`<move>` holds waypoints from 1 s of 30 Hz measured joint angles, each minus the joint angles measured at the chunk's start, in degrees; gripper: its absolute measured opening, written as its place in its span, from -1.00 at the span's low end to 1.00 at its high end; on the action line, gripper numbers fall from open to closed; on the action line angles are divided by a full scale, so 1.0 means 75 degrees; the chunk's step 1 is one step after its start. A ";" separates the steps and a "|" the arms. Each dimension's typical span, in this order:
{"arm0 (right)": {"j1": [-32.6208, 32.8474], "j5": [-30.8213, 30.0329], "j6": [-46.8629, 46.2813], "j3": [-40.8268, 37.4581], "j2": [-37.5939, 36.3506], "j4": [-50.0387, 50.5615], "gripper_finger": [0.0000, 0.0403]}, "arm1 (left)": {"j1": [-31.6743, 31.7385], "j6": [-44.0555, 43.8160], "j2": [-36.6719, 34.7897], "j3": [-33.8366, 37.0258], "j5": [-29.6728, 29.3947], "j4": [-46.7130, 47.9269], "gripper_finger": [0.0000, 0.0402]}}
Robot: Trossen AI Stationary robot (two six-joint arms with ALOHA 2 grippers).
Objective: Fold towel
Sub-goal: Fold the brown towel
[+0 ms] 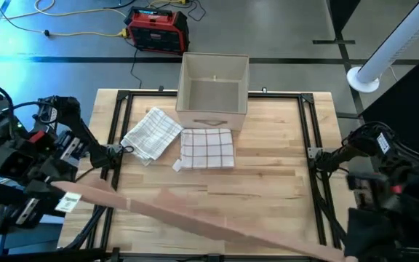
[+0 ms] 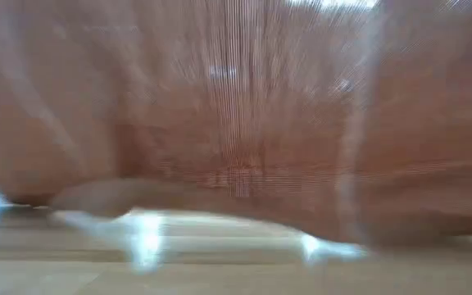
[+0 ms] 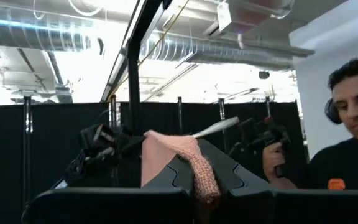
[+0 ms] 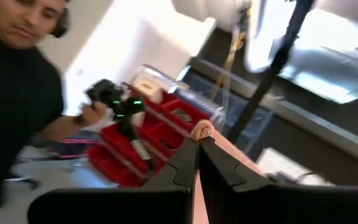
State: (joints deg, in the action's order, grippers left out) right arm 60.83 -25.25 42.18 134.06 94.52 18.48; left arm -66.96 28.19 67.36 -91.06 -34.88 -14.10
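Observation:
A pink towel stretches in a long band across the near part of the table, from my left gripper to my right gripper. Both grippers are shut on it. Seen from above, the towel shows mainly as its upper edge. It fills most of the low view as a hanging sheet, with the wooden tabletop showing under its lower edge. In the left wrist view a bunch of pink cloth stands between my fingers. In the right wrist view only a small tuft shows. My left gripper pinches the towel's upper left corner between its two fingers; the cloth is bunched, in several layers. The towel hangs below and runs taut toward the other gripper. My right gripper pinches the upper right corner between its shut fingers, only a small tuft sticking out past the fingertips.
Two folded checked towels lie at the table's far middle, a white one and a red-lined one, in front of an open beige box. A black frame borders the table. A person holding a controller shows beyond it.

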 joint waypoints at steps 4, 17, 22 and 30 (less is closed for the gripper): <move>0.0354 -0.0843 0.1074 0.0000 -0.0003 -0.0739 -1.00 | 0.0004 0.0182 0.0459 -0.0813 0.0090 0.0059 -1.00; 0.0036 -0.5529 0.1231 0.0003 -0.0015 -0.1141 -1.00 | 0.0218 0.1950 0.0992 -0.1552 -0.4030 0.1290 -1.00; -0.0660 -0.7579 -0.0929 0.0009 -0.0023 0.1361 -1.00 | 0.0611 0.0636 0.0994 -0.1550 -0.4747 0.3374 -1.00; -0.1462 -0.8073 -0.6669 0.0006 -0.0015 0.7259 -1.00 | 0.1542 -0.0824 0.0746 -0.1543 -0.5729 0.6886 -1.00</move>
State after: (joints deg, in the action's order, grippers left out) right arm 49.86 -85.80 -7.84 134.10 94.41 72.93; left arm -55.40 22.01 72.95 -102.63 -77.85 37.55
